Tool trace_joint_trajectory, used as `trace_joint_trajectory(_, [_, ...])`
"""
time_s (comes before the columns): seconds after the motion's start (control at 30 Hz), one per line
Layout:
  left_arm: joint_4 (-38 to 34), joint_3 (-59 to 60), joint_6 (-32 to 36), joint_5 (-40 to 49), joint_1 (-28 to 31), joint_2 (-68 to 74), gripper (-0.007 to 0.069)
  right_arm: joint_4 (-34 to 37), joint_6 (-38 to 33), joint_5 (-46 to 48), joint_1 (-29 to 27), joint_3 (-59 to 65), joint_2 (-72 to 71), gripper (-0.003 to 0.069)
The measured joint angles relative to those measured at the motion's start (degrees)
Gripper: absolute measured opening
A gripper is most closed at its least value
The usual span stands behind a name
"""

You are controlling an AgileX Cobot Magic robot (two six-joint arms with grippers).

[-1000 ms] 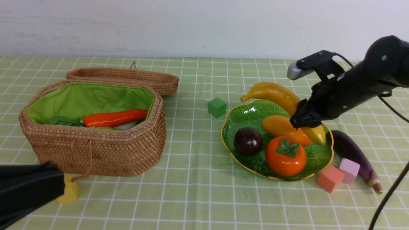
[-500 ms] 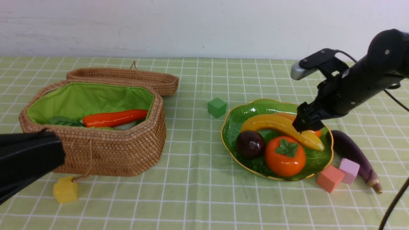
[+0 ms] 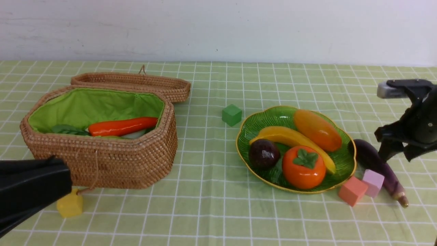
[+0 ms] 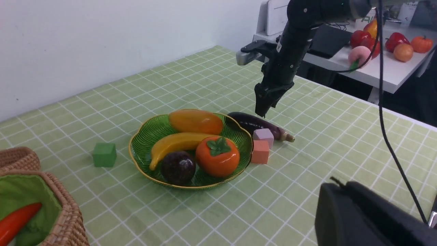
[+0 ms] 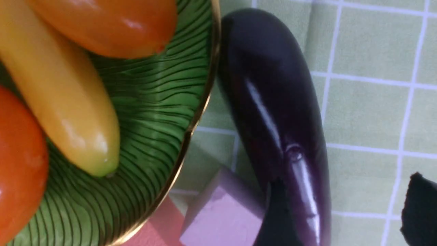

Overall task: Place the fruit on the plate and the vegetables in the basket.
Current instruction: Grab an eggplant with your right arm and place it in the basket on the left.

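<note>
All four fruits lie on the plate [image 3: 347,160], so only the eggplant [image 3: 372,160] remains, on the worktop [image 3: 211,212] touching the plate's rim. The right claw [image 3: 396,155] hovers above it, fingers spread and empty, probably lining up. The left claw [image 3: 51,179], barely visible, is clenched, apparently empty, by the basket [image 3: 136,164].

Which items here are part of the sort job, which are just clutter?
Job:
banana
mango
orange fruit
purple ball
plate
eggplant
red pepper
basket

Clutter:
green cube
yellow cube
pink cube
salmon cube
</note>
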Motion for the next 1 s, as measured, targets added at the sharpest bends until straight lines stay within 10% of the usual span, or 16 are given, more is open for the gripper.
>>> trace_joint_trajectory(1.0, [1.74,0.00,0.00,5.18,0.00,0.00,0.0015,0.44,0.00,-8.86,0.03,-0.44,8.55,0.0372])
